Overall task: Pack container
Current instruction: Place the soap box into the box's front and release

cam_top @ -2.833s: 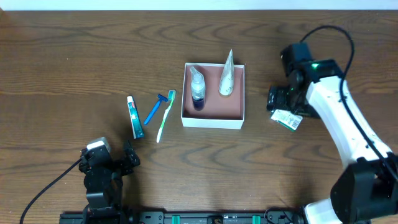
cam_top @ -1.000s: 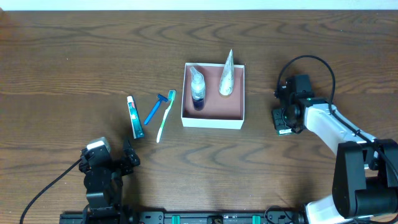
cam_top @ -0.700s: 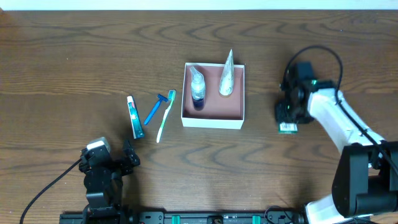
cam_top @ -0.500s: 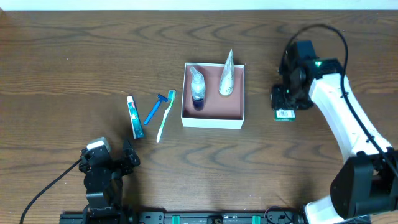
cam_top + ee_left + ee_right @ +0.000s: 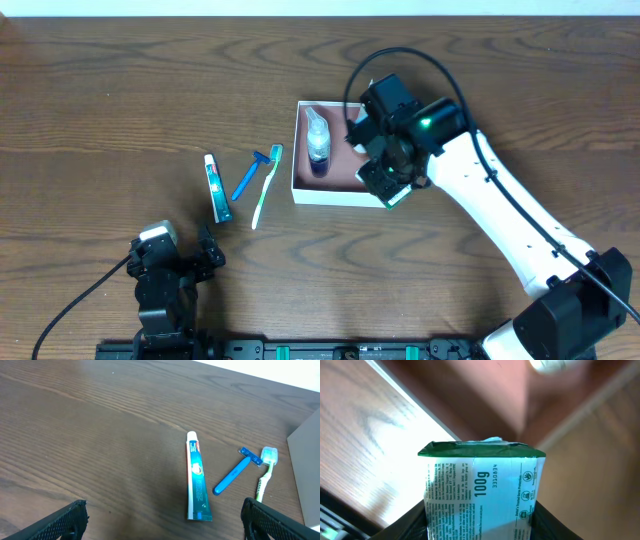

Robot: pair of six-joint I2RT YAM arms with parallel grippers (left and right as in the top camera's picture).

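The container [image 5: 335,197], a shallow white box with a pink inside [image 5: 485,395], holds a clear bottle [image 5: 317,140]. My right gripper [image 5: 390,178] hangs over the box's front right corner, shut on a green-and-white packet [image 5: 394,194]. In the right wrist view the packet [image 5: 482,490] fills the space between the black fingers [image 5: 405,527], above the box's white wall [image 5: 415,450]. My left gripper [image 5: 205,250] rests at the front left, open and with nothing in it [image 5: 165,520]. The right arm hides the right half of the box.
A toothpaste tube [image 5: 217,187], a blue razor [image 5: 247,173] and a green-and-white toothbrush [image 5: 266,183] lie on the wooden table left of the box. The left wrist view shows the toothpaste tube [image 5: 196,482], razor [image 5: 235,472], toothbrush [image 5: 262,472] and the box corner [image 5: 307,470].
My right gripper took the packet up from the table at the right and carried it left, over the box's front right corner. The left arm stayed put.
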